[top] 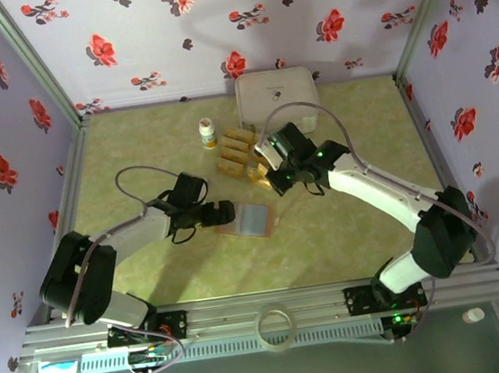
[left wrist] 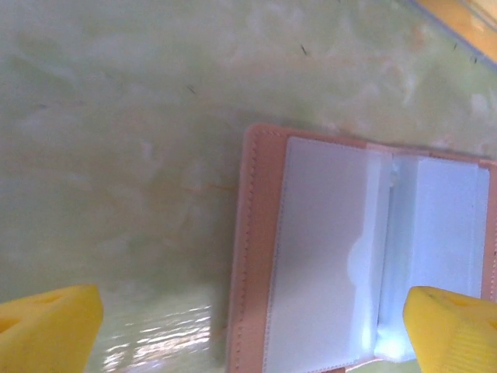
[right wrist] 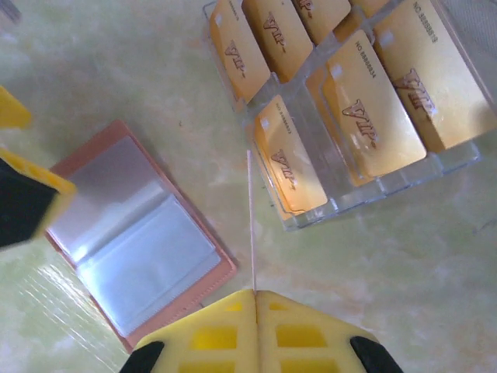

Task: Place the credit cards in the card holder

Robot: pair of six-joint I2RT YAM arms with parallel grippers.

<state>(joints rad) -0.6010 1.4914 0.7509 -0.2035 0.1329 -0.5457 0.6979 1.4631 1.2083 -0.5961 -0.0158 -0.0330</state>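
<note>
The card holder (top: 246,220) lies open on the table, pinkish-tan with clear grey pockets (left wrist: 326,256). My left gripper (left wrist: 252,334) hangs open just above it, one yellow fingertip (left wrist: 46,326) over bare table and the other (left wrist: 454,326) over the holder. Several gold credit cards (right wrist: 373,109) stand in a clear rack (top: 236,154). My right gripper (right wrist: 255,299) is shut on one credit card (right wrist: 251,225), seen edge-on as a thin line, between the rack and the card holder (right wrist: 132,233).
A large white rounded box (top: 277,101) stands behind the rack, with a small white bottle (top: 207,133) to its left. A roll of tape (top: 275,324) sits on the front rail. Floral walls close in the green table (top: 364,227).
</note>
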